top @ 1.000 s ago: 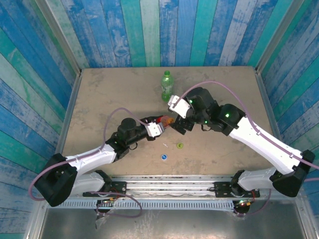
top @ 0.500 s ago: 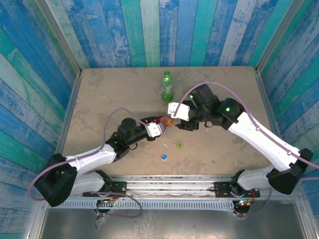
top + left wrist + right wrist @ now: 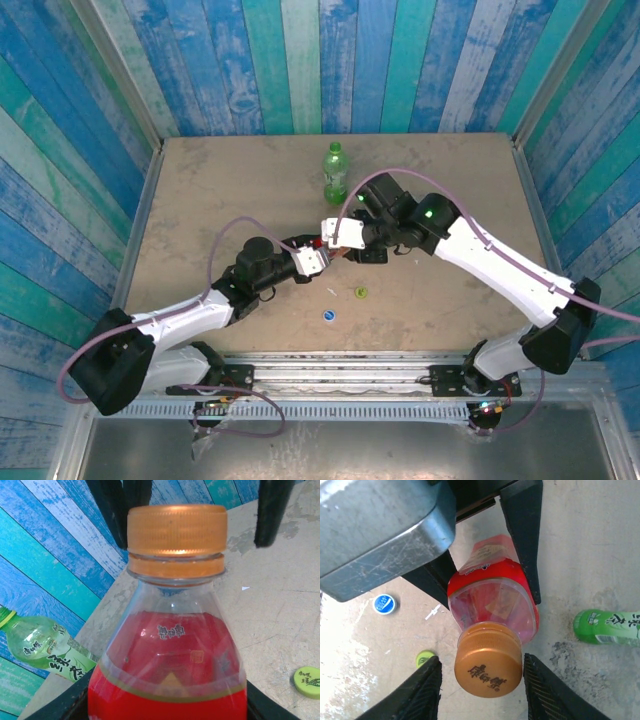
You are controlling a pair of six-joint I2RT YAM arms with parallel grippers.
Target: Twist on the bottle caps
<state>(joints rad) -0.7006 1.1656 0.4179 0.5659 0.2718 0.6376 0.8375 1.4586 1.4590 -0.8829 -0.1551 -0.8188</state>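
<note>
Sandy counter (image 3: pixel 200 190) walled by blue striped planks. At its middle, the left end effector (image 3: pixel 480 570) grips a red-labelled clear plastic bottle (image 3: pixel 167 670) wearing a ribbed orange screw cap (image 3: pixel 176 532). The right end effector (image 3: pixel 484 687) straddles that cap, fingers spread.

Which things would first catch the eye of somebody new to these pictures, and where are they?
A red plastic bottle wearing an orange ribbed screw cap is clamped at the centre in the left gripper, the open fingers of the right gripper flanking that cap. A tall green plastic bottle stands behind; a small blue round cap and a yellow-green cap lie loose on the near side.
</note>
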